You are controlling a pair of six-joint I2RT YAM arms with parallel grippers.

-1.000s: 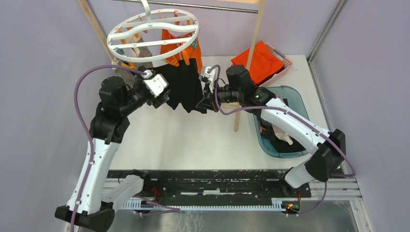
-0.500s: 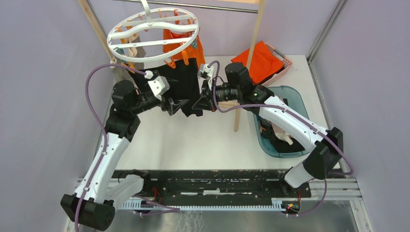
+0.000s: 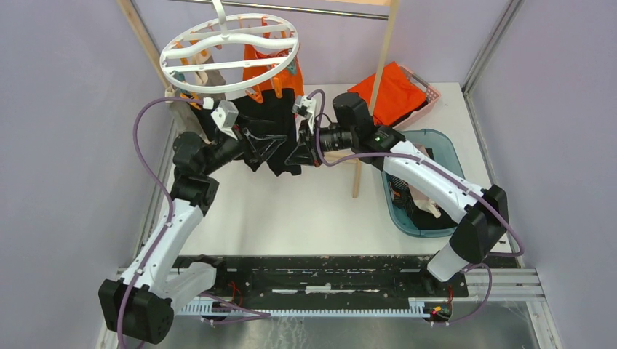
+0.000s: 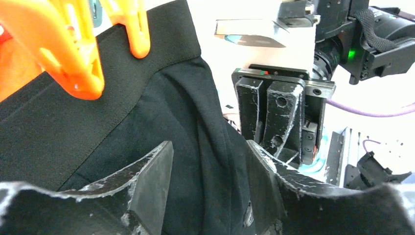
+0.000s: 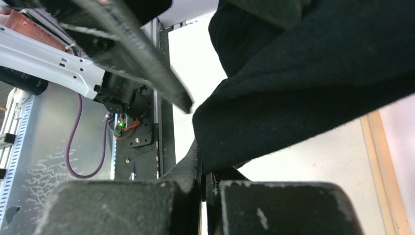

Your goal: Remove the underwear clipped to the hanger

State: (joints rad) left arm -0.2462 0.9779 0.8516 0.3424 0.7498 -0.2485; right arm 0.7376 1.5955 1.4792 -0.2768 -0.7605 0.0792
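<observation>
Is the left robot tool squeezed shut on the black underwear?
No, the left tool is open: its fingers stand wide apart, with the black underwear hanging between them.

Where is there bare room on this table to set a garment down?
The widest free patch is the middle of the white table, bordered by the black rail in front, the left arm, and the wooden post and teal plastic tub on the right. The back is crowded: both arms meet at the black underwear under the white plastic ring hanger.
</observation>
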